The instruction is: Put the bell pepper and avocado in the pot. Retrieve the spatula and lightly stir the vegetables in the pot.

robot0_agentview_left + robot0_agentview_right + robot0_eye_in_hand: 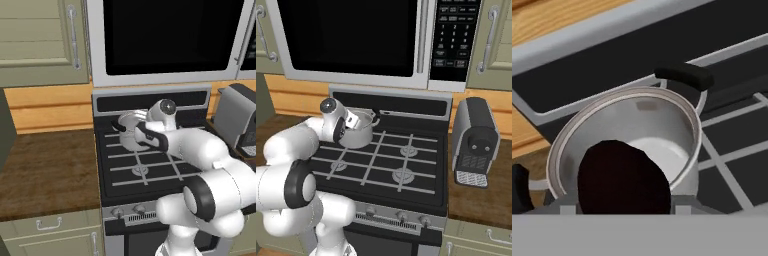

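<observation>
From the left base view, I am seeing the pot [129, 131] sitting on the stove [145, 172] at its rear left burner, with the arm's wrist reaching over it; the tool itself is hiding behind the wrist here.

From the right base view, I am watching the tool [356, 120] hanging at the pot's near rim, the pot [362, 131] standing near the rear left corner of the stove [406, 165]. A coffee machine [475, 142] is standing on the table to the right, well apart.

In the hand view, I am looking down into the pot [662, 130], and a dark rounded thing [622, 182], probably the avocado, is hanging over the opening between the tips. The tool is half spread and seems to be pinching it, though the contact is hidden, so I cannot tell for sure.

My worry: it is sitting toward the near rim, so releasing off-centre could bounce it off onto the grate, and lowering further could knock the pot.
</observation>
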